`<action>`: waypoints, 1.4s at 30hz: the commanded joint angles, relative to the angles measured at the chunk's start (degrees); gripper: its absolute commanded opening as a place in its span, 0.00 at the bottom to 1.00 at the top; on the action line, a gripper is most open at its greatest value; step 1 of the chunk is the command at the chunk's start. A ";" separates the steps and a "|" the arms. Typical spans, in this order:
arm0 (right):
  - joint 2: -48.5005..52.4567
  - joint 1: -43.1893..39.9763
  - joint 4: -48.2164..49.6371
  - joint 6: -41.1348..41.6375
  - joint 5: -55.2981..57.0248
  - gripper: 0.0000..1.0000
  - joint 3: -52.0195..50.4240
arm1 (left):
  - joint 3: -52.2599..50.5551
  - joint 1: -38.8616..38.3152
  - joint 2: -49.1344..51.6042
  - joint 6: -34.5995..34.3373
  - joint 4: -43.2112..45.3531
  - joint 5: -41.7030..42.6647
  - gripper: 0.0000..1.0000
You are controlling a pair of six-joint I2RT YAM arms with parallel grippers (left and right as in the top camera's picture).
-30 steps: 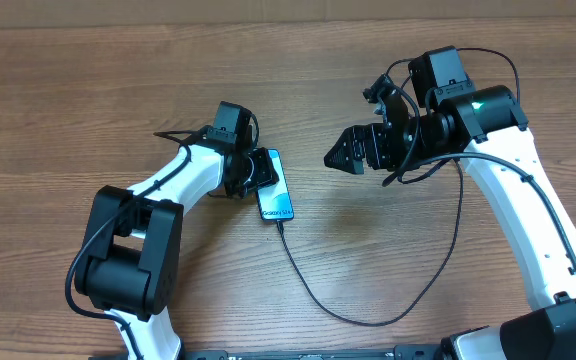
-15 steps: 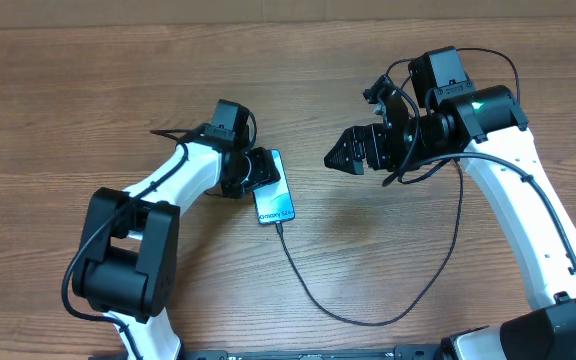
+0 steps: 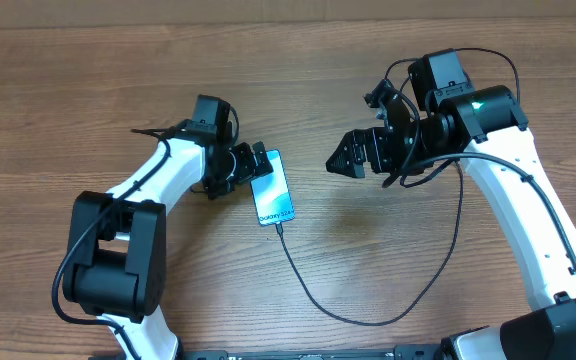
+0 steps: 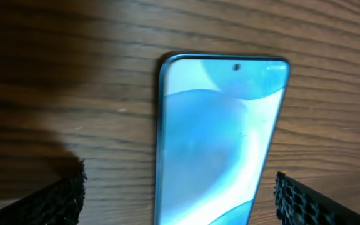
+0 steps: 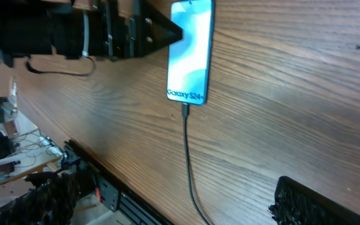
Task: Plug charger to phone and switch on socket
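The phone (image 3: 273,188) lies flat on the wooden table with its screen lit, also seen in the left wrist view (image 4: 220,137) and the right wrist view (image 5: 190,50). The charger (image 3: 290,255), a thin black cable, meets the phone's near end (image 5: 184,111) and loops across the table towards the right arm. My left gripper (image 3: 252,163) is open at the phone's far left corner; its fingertips (image 4: 58,200) stand off either side of the phone with wood showing between. My right gripper (image 3: 346,158) hangs open above the table, right of the phone. The socket is out of view.
In the right wrist view the table's front edge (image 5: 99,178) carries a black rail, with loose wires and clutter (image 5: 5,140) beyond it. The left arm (image 5: 99,31) reaches in beside the phone.
My left gripper has opened, let go of the phone and drawn back to the left. The phone stays flat, shifted slightly. The right arm has barely moved.
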 commanded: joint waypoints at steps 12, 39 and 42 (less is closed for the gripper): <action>-16.44 -2.12 -1.60 2.16 12.55 1.00 0.83 | 17.53 1.29 -11.87 9.51 -18.95 -6.14 1.00; -50.10 -2.47 -4.79 2.93 24.02 1.00 -8.81 | -7.91 -22.75 -51.06 15.67 -11.74 -16.04 1.00; -50.07 -2.47 -4.96 2.95 24.00 1.00 -8.81 | -7.91 -22.71 -50.95 13.05 -11.72 -16.76 1.00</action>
